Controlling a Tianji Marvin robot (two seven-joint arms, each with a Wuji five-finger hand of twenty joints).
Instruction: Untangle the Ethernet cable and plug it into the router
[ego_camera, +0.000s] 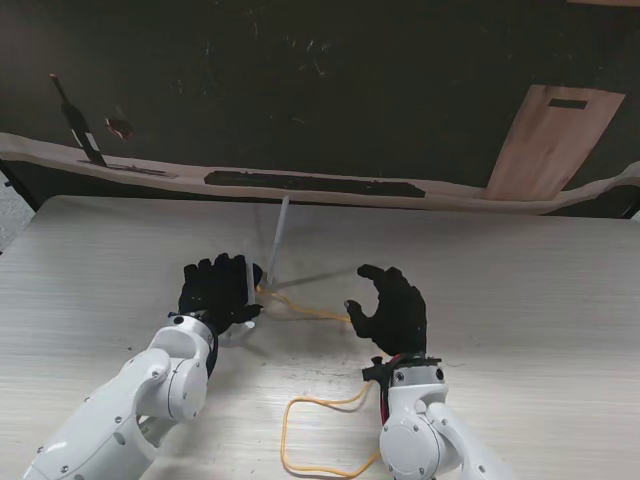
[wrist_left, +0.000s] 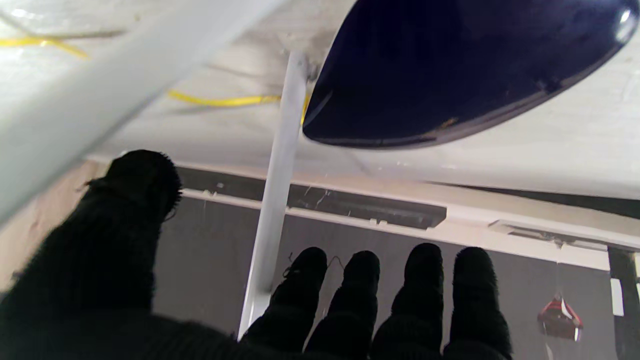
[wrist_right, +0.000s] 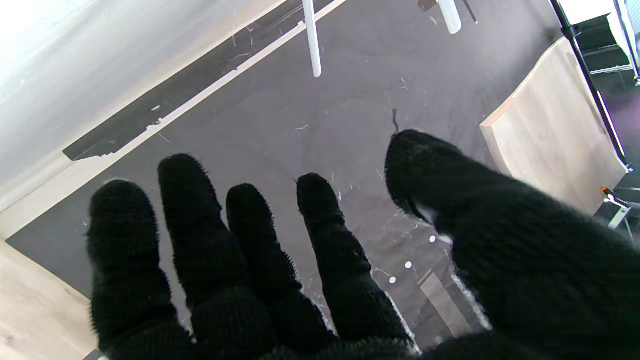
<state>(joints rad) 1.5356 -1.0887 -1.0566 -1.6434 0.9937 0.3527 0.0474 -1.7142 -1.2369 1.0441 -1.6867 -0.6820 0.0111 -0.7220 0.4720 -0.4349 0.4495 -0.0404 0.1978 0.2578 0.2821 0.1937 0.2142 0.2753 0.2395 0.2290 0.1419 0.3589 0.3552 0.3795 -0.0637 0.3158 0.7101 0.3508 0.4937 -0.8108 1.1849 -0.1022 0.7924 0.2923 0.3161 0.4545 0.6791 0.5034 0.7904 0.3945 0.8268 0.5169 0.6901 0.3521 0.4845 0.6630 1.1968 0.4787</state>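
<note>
The tabletop carries the router, hidden under the left hand, which hovers over it, open and not gripping. The right hand hovers released. The yellow cable runs between them, looping nearer to me. Judging by this, pinch near the plug; the antenna crowds the approach.
</note>
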